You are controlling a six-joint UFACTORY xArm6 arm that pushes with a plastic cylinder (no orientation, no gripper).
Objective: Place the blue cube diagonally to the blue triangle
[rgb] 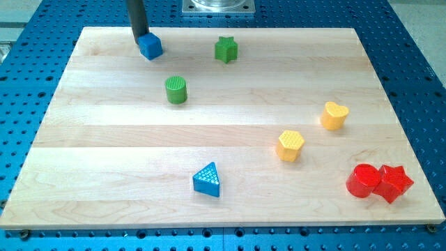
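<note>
The blue cube (150, 47) sits near the view's top left of the wooden board (104, 153). My tip (140, 37) touches the cube's upper left side. The blue triangle (208, 180) lies far off, near the view's bottom centre, down and to the right of the cube.
A green star (226, 49) sits right of the cube. A green cylinder (176, 90) lies below and right of the cube. A yellow heart (334, 115) and yellow hexagon (290, 145) are at the right. A red cylinder (363, 180) and red star (394, 183) are at the bottom right.
</note>
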